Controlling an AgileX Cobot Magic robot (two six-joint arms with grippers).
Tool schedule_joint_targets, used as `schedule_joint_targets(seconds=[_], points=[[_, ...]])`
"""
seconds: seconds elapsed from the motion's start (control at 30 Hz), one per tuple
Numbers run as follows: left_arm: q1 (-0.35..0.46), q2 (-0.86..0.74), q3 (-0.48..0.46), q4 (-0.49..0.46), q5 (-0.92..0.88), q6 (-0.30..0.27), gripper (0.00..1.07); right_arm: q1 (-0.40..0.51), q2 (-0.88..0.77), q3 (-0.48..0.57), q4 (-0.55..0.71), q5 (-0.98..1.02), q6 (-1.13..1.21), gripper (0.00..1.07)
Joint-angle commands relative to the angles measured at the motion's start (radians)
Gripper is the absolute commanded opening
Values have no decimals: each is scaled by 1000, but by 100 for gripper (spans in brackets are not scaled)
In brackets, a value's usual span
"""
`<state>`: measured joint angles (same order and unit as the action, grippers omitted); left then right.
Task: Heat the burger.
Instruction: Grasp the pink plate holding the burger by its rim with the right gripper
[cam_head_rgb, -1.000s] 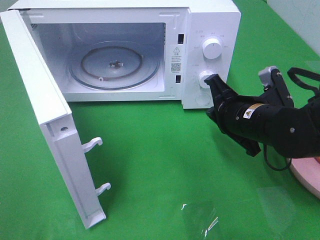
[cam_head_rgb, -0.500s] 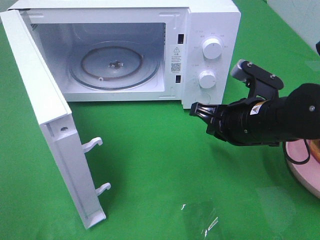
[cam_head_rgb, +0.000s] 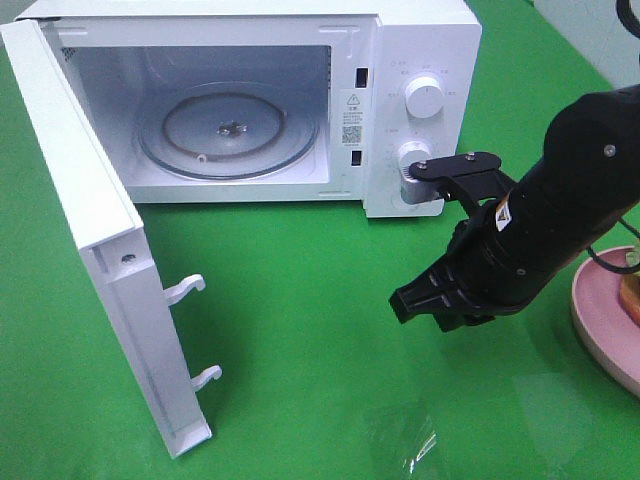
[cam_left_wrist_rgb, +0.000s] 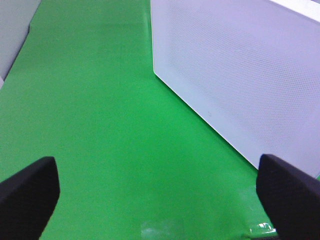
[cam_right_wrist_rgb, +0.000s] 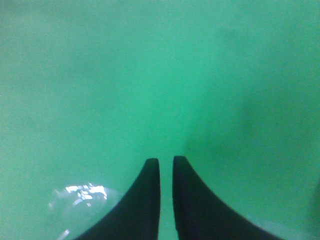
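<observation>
Far right on the table (cam_head_rgb: 300, 330), barely in view, the burger (cam_head_rgb: 633, 288) sits on its pink plate (cam_head_rgb: 598, 318); my right jaws narrow and empty, left jaws wide; a careless reach could shove the plate

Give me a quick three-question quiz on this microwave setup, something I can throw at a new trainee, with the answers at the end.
1. True or false: the microwave door stands open.
2. Multiple choice: the glass turntable carries A) a mug, B) a bowl, C) nothing.
3. Short answer: which of the two grippers hangs above the green cloth in front of the dials?

Key: 1 true; 2 C; 3 the right gripper.
</observation>
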<state>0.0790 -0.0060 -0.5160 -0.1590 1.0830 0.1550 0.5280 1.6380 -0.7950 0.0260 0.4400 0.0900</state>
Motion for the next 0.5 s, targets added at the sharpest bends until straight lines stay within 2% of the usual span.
schedule_joint_targets(seconds=[0.03, 0.23, 0.5], points=[[-6, -16, 0, -6, -14, -1, 100, -5, -9, -32, -75, 112, -9, 11], [-6, -16, 0, -6, -14, -1, 100, -5, -10, -76, -99, 287, -9, 12], [-6, -16, 0, -6, -14, -1, 100, -13, -42, -76, -102, 337, -14, 14]])
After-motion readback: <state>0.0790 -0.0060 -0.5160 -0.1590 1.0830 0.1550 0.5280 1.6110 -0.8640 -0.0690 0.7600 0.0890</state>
